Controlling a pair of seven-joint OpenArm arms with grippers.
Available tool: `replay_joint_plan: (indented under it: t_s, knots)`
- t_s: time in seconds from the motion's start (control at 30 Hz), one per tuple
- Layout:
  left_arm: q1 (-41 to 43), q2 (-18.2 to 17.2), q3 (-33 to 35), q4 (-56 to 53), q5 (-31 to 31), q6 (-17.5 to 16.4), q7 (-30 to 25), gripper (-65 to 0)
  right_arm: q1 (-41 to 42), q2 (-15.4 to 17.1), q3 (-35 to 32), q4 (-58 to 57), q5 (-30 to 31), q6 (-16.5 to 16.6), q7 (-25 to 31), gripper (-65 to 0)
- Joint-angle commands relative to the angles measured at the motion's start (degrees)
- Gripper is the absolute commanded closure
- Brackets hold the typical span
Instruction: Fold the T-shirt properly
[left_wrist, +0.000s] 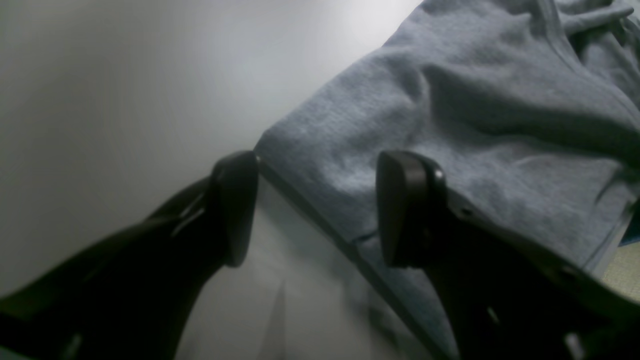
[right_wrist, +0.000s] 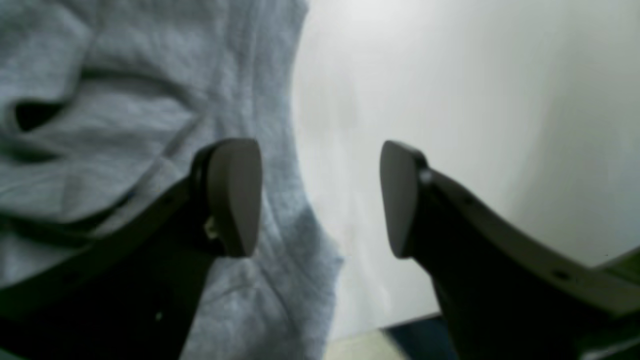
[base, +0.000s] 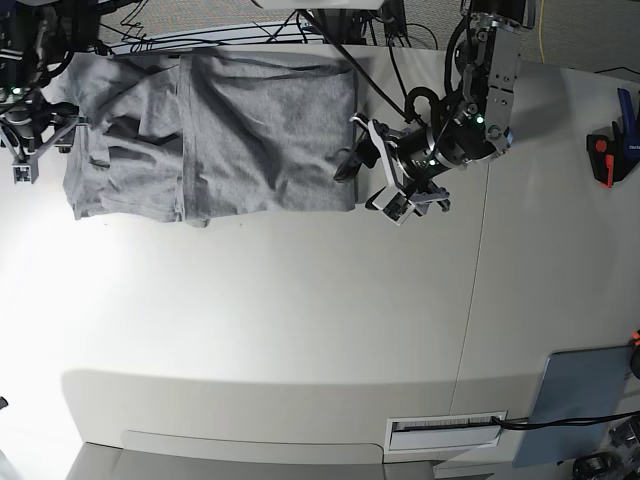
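The grey T-shirt (base: 230, 135) lies flat at the back left of the white table (base: 300, 320), plain side up, with its sides folded inward. No lettering shows. My left gripper (base: 362, 175) is open at the shirt's right edge. In the left wrist view (left_wrist: 320, 210) its fingers straddle a hemmed corner of the shirt (left_wrist: 475, 100), well above the table. My right gripper (base: 40, 135) is open at the shirt's left edge. In the right wrist view (right_wrist: 317, 197) one finger (right_wrist: 235, 195) is over the cloth (right_wrist: 125, 100) and the other is over bare table.
Cables (base: 200, 25) run along the table's back edge. A red and black tool (base: 602, 155) lies at the far right. A grey pad (base: 580, 400) sits at the front right. A table seam (base: 478, 250) runs front to back.
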Motion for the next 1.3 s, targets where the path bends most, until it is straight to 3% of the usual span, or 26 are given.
replay_joint_plan:
  t_s: [0.0, 0.17, 0.33, 0.5, 0.7, 0.9, 1.07, 1.27]
  knots:
    - [-0.66, -0.13, -0.22, 1.05, -0.81, -0.22, -1.18, -37.8, 1.25, 1.16, 0.94, -1.40, 1.75, 1.46, -0.50, -36.6]
    - [-0.66, -0.13, -0.22, 1.05, -0.81, -0.22, -1.07, -37.7, 5.68, 1.14, 1.20, -8.48, 4.24, 5.40, -1.92, -36.6]
    - [-0.68, -0.13, -0.22, 1.05, -0.79, -0.22, -1.07, -37.7, 7.15, 1.11, 1.18, -11.47, 6.40, 6.29, -1.70, -36.6]
    - [-0.68, -0.13, -0.22, 1.05, -0.79, -0.22, -1.07, -37.7, 7.13, 1.16, 1.20, -13.53, 11.82, 10.51, -4.85, -36.6]
    - [-0.66, -0.15, -0.22, 1.05, -0.76, -0.22, -1.05, -37.7, 7.13, 1.44, 3.63, -13.09, 16.26, 10.64, -5.70, -36.6]
    - [-0.66, -0.13, -0.22, 1.05, -0.81, -0.22, -1.05, -37.7, 7.13, 1.27, 4.44, -13.29, 16.20, 10.62, -6.36, -36.6]
    - [-0.66, -0.13, -0.22, 1.05, -0.79, -0.22, -0.85, -37.7, 7.45, 1.31, 4.46, -13.75, 13.00, 10.56, -2.27, -36.6]
    - [-0.68, -0.13, -0.22, 1.05, -0.79, -0.22, -0.81, -37.7, 8.20, 1.09, 4.39, -13.75, 12.55, 10.51, -4.48, -36.5]
